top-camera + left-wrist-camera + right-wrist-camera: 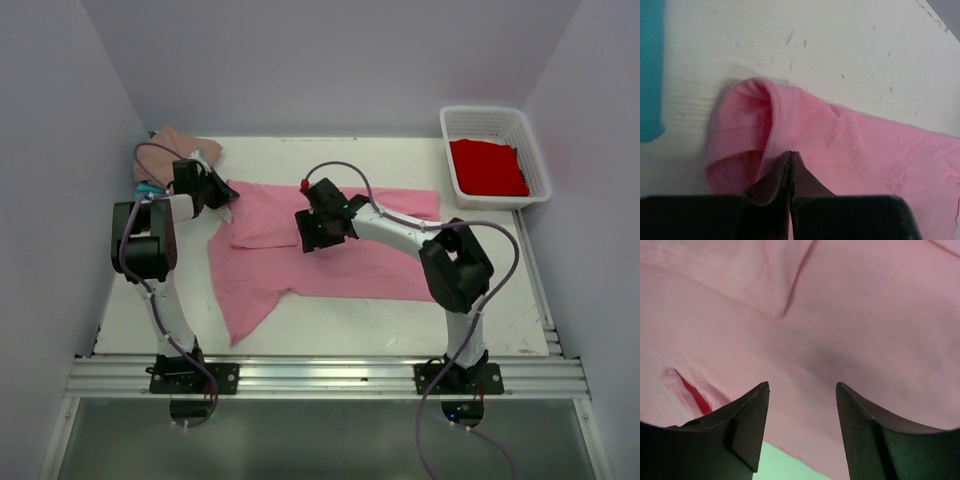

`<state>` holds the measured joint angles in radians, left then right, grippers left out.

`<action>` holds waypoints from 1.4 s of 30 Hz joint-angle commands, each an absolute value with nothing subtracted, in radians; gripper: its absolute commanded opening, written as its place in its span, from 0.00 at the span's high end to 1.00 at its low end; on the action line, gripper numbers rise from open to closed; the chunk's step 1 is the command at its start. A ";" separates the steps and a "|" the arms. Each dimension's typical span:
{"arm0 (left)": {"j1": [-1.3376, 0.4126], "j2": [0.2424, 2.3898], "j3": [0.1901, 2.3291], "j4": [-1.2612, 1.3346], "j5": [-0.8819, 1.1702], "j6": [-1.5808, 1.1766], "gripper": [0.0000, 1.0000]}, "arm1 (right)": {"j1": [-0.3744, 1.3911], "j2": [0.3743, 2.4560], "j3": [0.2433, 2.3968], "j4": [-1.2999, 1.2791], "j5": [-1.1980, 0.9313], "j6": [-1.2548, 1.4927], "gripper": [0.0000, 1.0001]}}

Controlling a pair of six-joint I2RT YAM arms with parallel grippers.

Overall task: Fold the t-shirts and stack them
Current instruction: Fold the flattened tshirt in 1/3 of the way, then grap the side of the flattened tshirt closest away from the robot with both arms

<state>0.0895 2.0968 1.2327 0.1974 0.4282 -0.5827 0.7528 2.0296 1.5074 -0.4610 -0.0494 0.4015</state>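
Observation:
The bright pink t-shirt [330,245] lies spread across the middle of the table, with a sleeve folded over at its back left. My left gripper [228,205] is at that back left corner. In the left wrist view its jaws [791,153] are shut on the pink t-shirt [850,145] by the curled sleeve hem. My right gripper [308,235] is open and low over the shirt's middle. Its wrist view shows the jaws [802,386] apart over pink cloth [840,315], holding nothing. The tan-pink t-shirt [180,145] and the teal t-shirt [150,187] lie at the back left. The red t-shirt [487,167] lies in the basket.
The white lattice basket [540,165] stands at the back right corner. The teal cloth's edge also shows in the left wrist view [650,70]. White walls close in the table on three sides. A metal rail [320,375] runs along the near edge.

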 commanded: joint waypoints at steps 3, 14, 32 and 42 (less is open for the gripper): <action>0.115 1.806 1.178 0.089 0.307 -0.525 0.96 | 0.742 1.758 1.473 -0.555 0.214 0.388 0.49; -0.027 1.222 0.824 -0.383 0.278 -0.446 0.40 | 0.640 1.387 1.171 -0.761 0.505 0.491 1.00; -0.417 1.098 0.769 -1.048 0.131 -0.498 0.30 | 0.623 1.187 1.012 -0.741 0.391 0.531 0.88; -0.600 1.242 0.798 -1.177 0.026 -0.568 0.30 | 0.606 1.163 0.971 -0.687 0.341 0.502 0.88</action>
<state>-0.5961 1.2015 0.7528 -1.1210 0.0837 -0.5404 0.6155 1.1881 0.9783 -0.7288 0.3668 0.5106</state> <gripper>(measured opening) 0.698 0.120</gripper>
